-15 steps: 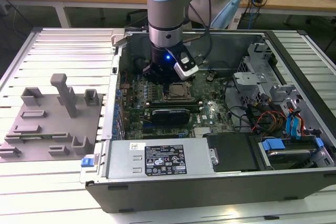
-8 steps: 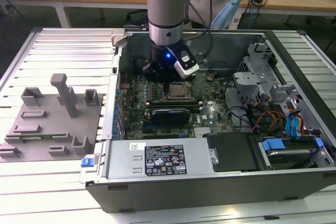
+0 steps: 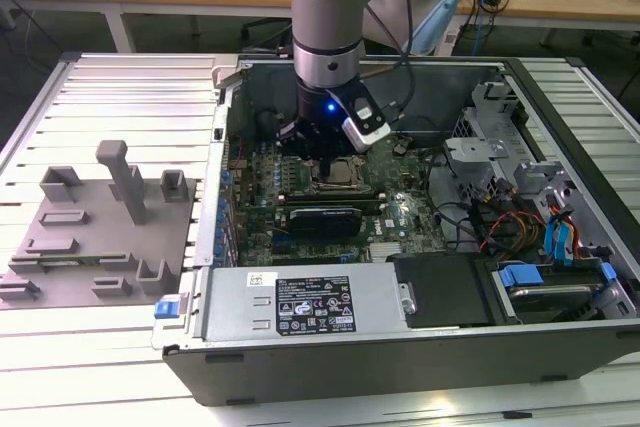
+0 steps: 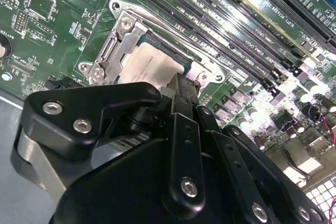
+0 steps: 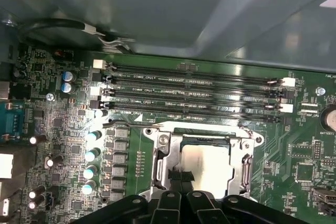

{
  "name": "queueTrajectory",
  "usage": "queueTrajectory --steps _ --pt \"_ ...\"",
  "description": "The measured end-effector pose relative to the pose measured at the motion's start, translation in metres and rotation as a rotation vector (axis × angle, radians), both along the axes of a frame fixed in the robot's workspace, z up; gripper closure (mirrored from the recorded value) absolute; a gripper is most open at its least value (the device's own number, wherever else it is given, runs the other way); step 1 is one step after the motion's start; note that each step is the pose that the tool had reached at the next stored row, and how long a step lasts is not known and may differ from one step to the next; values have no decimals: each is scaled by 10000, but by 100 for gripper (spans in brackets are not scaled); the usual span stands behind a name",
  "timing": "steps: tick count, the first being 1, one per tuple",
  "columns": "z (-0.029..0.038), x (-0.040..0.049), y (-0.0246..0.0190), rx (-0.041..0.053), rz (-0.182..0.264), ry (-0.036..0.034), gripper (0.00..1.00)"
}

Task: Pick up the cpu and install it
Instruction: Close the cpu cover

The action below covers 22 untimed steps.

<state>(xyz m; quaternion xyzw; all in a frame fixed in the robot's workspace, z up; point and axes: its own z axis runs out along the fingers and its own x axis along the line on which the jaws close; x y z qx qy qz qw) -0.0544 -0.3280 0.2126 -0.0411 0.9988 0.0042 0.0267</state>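
The cpu (image 5: 207,163) (image 4: 149,66), a flat square with a silvery-grey top, lies level inside the metal socket frame (image 5: 157,156) (image 4: 118,38) on the green motherboard. My gripper (image 5: 180,176) (image 4: 178,81) hangs straight above it with its tips close together at one edge of the chip. The jaws look shut and nothing shows between them. In the exterior view the arm reaches down into the open computer case, and the gripper (image 3: 328,162) sits over the socket (image 3: 342,179) in the middle of the board.
Several memory slots (image 5: 194,93) run beside the socket, and a row of capacitors (image 5: 92,153) stands on its other side. Grey fixture blocks (image 3: 100,217) sit on the table at the exterior view's left. The power supply (image 3: 300,302) and drive cage (image 3: 540,237) crowd the case.
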Motion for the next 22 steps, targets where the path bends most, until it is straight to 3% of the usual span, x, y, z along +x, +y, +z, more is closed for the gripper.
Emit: queueTrajectory --steps 9,14,22 --pt "-78 -34 -9 -1 42 0 89" --pt "-85 -42 -11 3 63 -1 89" --pt "-84 -62 -53 0 85 1 89"
